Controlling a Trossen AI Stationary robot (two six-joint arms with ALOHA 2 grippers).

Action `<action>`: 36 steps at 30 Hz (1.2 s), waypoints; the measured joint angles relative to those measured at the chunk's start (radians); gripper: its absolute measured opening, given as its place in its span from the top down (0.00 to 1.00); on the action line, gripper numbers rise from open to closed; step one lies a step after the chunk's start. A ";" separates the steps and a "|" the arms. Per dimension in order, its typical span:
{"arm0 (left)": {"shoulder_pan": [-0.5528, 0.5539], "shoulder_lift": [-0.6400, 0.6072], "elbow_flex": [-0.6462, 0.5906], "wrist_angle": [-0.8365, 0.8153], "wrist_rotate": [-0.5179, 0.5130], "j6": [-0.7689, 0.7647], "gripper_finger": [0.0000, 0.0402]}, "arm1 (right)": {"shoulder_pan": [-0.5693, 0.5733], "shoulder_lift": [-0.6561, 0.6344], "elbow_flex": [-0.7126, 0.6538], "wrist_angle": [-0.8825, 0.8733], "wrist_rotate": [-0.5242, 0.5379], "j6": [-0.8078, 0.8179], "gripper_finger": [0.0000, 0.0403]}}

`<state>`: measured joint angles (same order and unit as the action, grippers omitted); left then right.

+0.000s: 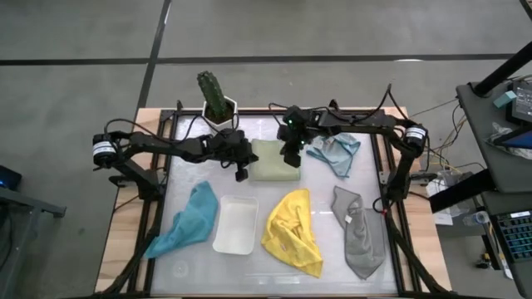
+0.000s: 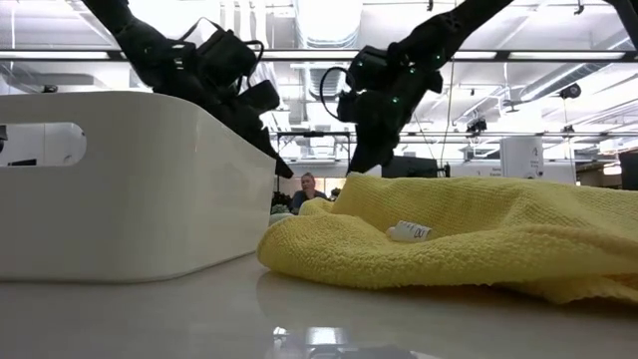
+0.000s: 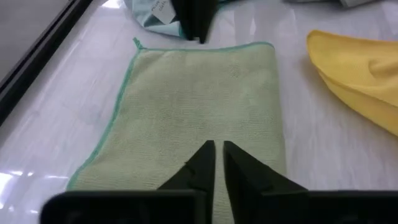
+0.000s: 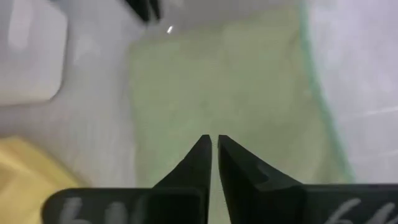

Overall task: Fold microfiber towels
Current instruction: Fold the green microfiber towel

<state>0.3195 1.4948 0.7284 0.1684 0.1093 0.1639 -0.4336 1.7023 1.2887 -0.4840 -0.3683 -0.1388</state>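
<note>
The pale green towel (image 1: 275, 161) lies flat on the table as a folded rectangle with a green hem (image 3: 118, 106). My left gripper (image 3: 217, 152) hovers over its left edge (image 1: 242, 173), fingers shut with only a thin slit and nothing between them. My right gripper (image 4: 214, 143) hangs above the towel's right part (image 1: 289, 159), also shut and holding nothing. The light blue towel (image 1: 336, 152), teal towel (image 1: 189, 220), yellow towel (image 1: 293, 234) and grey towel (image 1: 357, 232) lie crumpled around it.
A white tray (image 1: 235, 225) stands between the teal and yellow towels and fills the left of the low view (image 2: 120, 189). A potted cactus (image 1: 217, 100) stands at the table's far edge. A person (image 2: 307, 187) shows in the room behind.
</note>
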 joint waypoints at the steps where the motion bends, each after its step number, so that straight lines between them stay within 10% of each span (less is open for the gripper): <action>1: 0.000 -0.001 0.000 0.000 0.000 0.003 0.92 | 0.008 0.000 -0.001 -0.009 -0.001 0.009 0.92; 14: -0.011 -0.002 0.000 0.007 -0.003 0.007 0.53 | 0.064 0.000 -0.002 -0.301 0.025 0.252 0.58; 36: -0.012 0.072 -0.002 0.005 -0.068 0.004 0.60 | -0.046 -0.023 -0.305 0.153 0.102 0.656 0.38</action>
<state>0.3077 1.5673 0.7265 0.1737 0.0417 0.1680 -0.4797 1.6798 0.9833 -0.3306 -0.2658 0.5173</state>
